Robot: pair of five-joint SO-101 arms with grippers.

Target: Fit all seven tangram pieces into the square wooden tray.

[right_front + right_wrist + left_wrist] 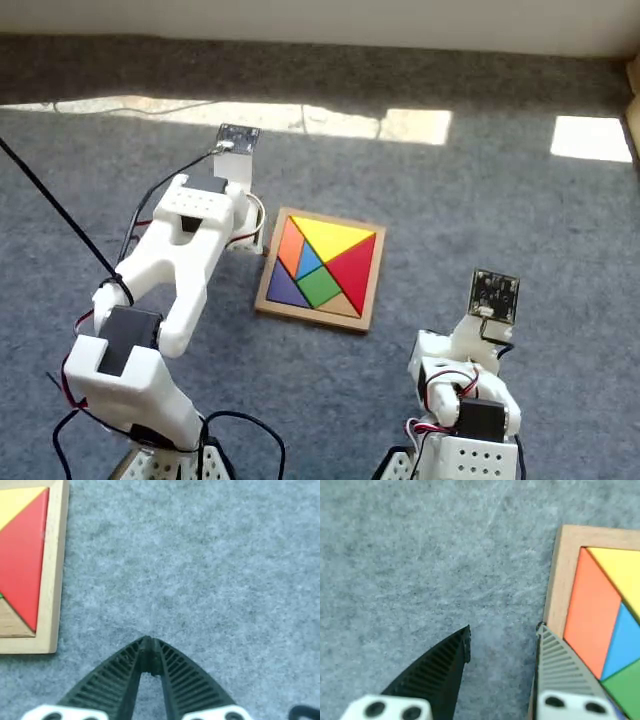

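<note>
A square wooden tray [312, 318] is seen lying on a grey carpet [480, 200], between the two robot arms. All seven pieces are judged to be seated in it, so the fitting appears finished and only withdrawal of the arms seems to be left.

Inside the tray, a yellow triangle [333, 238] is set along the far side, an orange parallelogram [290, 250] along the left side and a red triangle [355, 268] along the right. A small blue piece [308, 262] and a green piece [320, 287] are placed at the middle, with a purple piece [284, 290] in the near left corner and a tan triangle [345, 305] in the near right corner. The pieces are seen lying flat, with no gap made out between them.

The left gripper [503, 626] is held low at the tray's left rim [565, 555], its fingers spread and nothing between them; one finger is over the carpet and the other at the rim. The right gripper [150, 645] is kept over bare carpet just beside the tray's near right corner [55, 580], its fingers pressed together and empty.

For the next move, a straight lift of the left gripper is called for, so that the tray is not nudged.
</note>
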